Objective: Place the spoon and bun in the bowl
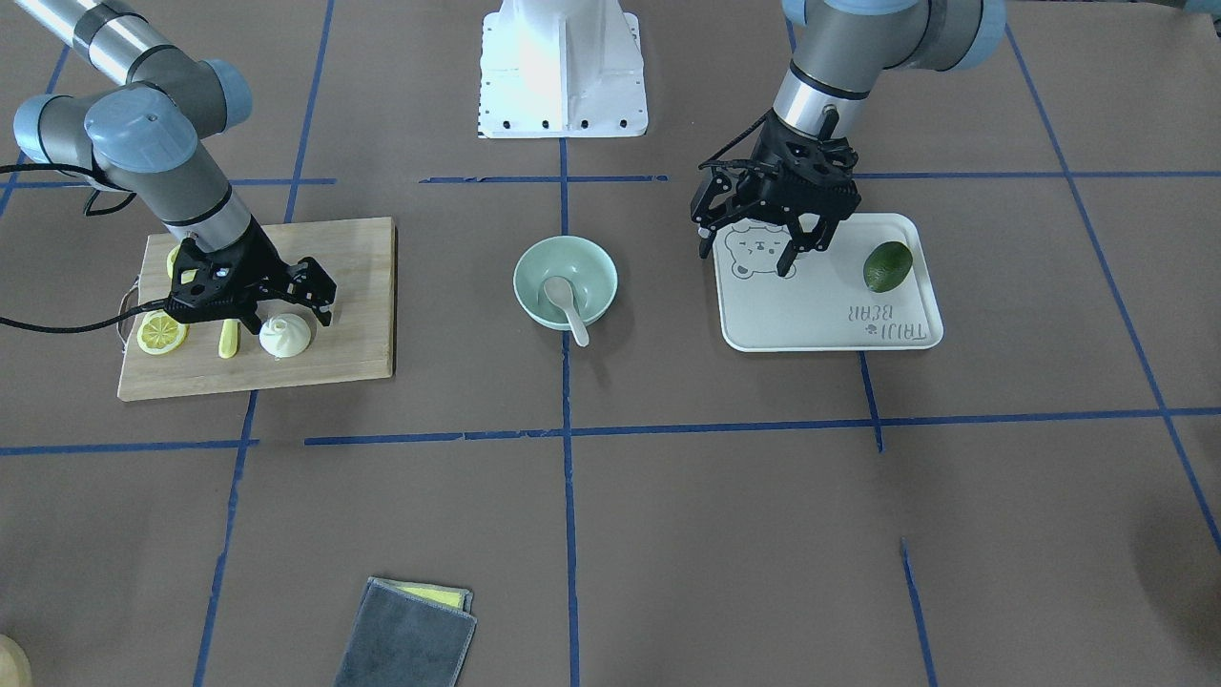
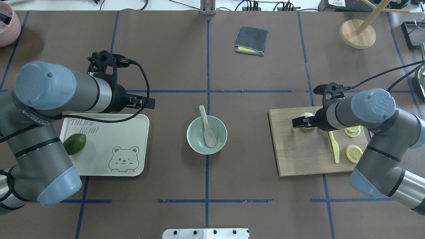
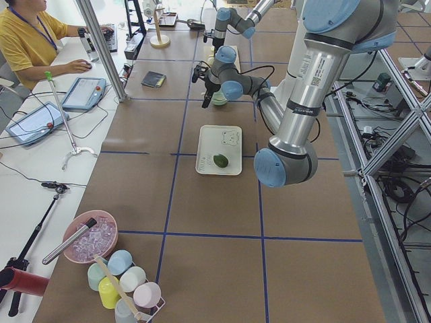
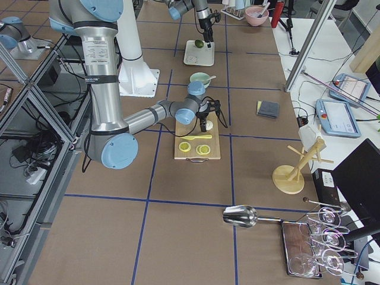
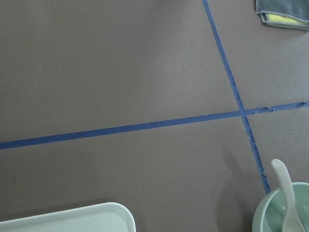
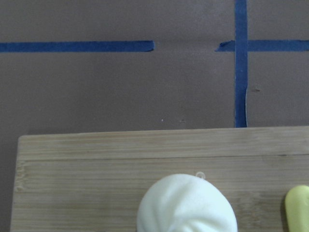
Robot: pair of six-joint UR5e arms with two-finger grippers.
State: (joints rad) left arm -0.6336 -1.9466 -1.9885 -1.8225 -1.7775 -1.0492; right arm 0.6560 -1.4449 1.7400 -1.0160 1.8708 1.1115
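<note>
The cream-white spoon (image 1: 567,303) lies in the pale mint-green bowl (image 1: 534,262) at the table's middle, its handle over the rim; both also show in the overhead view, spoon (image 2: 208,127) and bowl (image 2: 193,141). The white pleated bun (image 1: 285,336) sits on the wooden cutting board (image 1: 362,286). My right gripper (image 1: 288,311) is open just above the bun, its fingers spread to either side. The right wrist view shows the bun (image 6: 187,205) close below. My left gripper (image 1: 749,256) is open and empty above the white tray (image 1: 820,329).
A dark green avocado (image 1: 887,265) lies on the tray. Lemon slices (image 1: 160,333) and a yellow plastic knife (image 1: 228,338) lie on the board beside the bun. A folded grey cloth (image 1: 408,634) lies at the operators' side. A wooden stand (image 2: 358,33) is at the far right.
</note>
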